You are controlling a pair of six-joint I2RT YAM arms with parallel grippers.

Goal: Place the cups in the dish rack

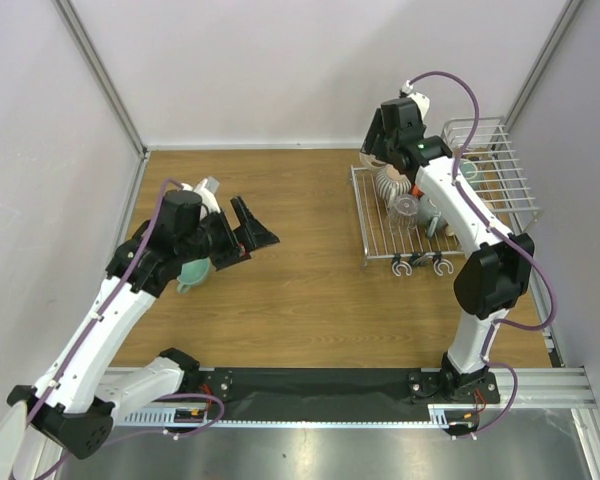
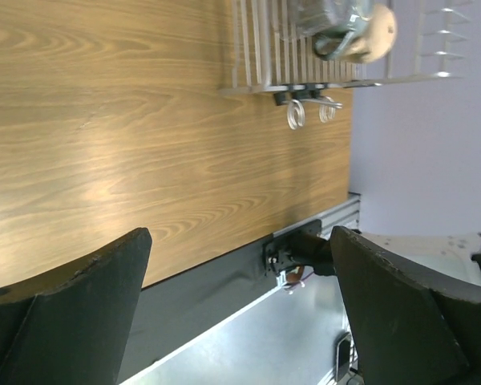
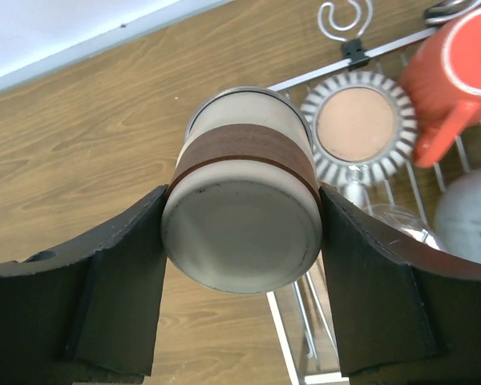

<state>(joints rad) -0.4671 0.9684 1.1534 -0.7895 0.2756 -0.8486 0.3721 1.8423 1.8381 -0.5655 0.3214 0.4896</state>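
Note:
My right gripper (image 3: 240, 237) is shut on a cream cup (image 3: 240, 200) with a brown band, its base facing the wrist camera, at the far left corner of the dish rack (image 1: 380, 240). On the rack's grid lie a ribbed whitish cup (image 3: 358, 120), an orange mug (image 3: 457, 72), a clear glass (image 1: 407, 210) and a grey mug (image 3: 469, 216). My left gripper (image 1: 248, 238) stands open and empty above the table. A teal mug (image 1: 192, 272) sits under the left arm.
The rack's taller barred basket (image 1: 495, 160) stands at the far right by the wall. Hooks (image 1: 417, 266) hang off the rack's near edge. White walls close in the table on three sides. A black strip (image 2: 192, 297) runs along the near edge.

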